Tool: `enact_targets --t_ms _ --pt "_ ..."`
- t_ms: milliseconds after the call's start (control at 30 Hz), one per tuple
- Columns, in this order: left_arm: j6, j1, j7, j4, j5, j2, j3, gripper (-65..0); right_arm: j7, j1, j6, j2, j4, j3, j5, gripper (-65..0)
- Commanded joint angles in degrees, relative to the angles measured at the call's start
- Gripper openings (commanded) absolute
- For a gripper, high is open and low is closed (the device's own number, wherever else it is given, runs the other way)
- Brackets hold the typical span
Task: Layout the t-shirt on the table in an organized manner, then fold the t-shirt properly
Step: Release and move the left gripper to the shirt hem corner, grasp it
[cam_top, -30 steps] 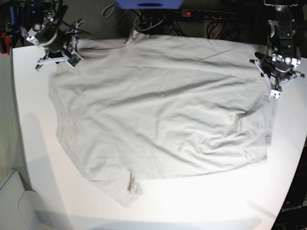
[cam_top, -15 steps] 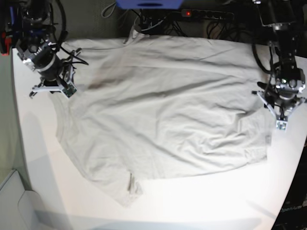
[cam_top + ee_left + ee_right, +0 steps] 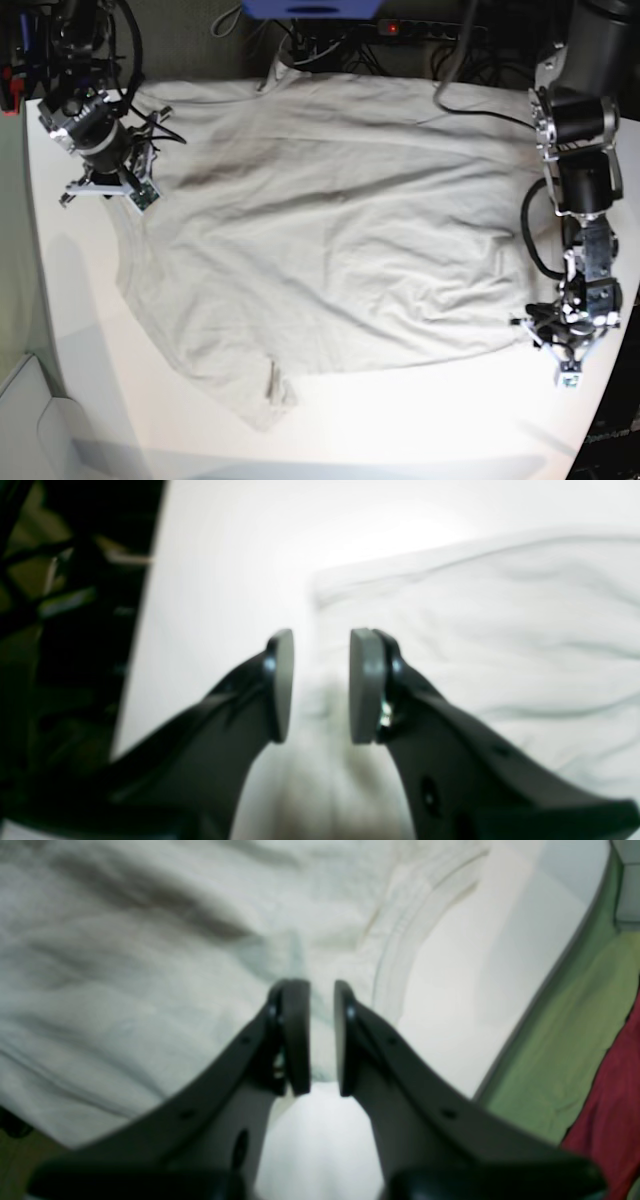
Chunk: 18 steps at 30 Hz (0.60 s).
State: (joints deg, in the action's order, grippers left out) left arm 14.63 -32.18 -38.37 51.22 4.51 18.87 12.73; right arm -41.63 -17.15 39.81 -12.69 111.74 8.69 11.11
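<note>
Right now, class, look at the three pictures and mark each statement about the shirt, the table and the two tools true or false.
1. The shirt lies spread on the table. True.
2. The left tool grips a fold of cloth. False: its pads stand apart with nothing between them.
3. The right tool is near the shirt's collar edge. True.
4. The shirt is folded in half. False: it lies open, wrinkled.
5. A second cloth lies on the table. False: only the shirt.

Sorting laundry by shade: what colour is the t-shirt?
Plain light grey-beige t-shirt; base view shows it best.
</note>
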Motion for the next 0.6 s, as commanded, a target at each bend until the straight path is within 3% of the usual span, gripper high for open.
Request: enact_targets --t_ms 0,133,300,567 --pt "-0.4 -3.4 2.7 -1.9 0.1 0.6 -1.3 -46.4 0.7 0.3 0.2 -0.6 0.9 0.3 -0.3 -57.7" --pt "-0.5 -8.1 10.1 -16.5 0.1 -2.2 -4.0 -46.4 0.7 0.6 0.2 -0.6 0.9 0.3 -0.3 -57.7" --pt "-0.6 -11.7 19.3 -30.1 0.1 -2.6 -4.2 -46.4 0.6 0.8 0.2 -0.6 0.9 0.3 -0.3 -57.7" --pt "-0.6 -10.1 29.4 -36.1 0.1 -0.4 -4.2 -46.4 0.7 0.4 0.2 -0.6 0.9 0.3 -0.3 -57.7"
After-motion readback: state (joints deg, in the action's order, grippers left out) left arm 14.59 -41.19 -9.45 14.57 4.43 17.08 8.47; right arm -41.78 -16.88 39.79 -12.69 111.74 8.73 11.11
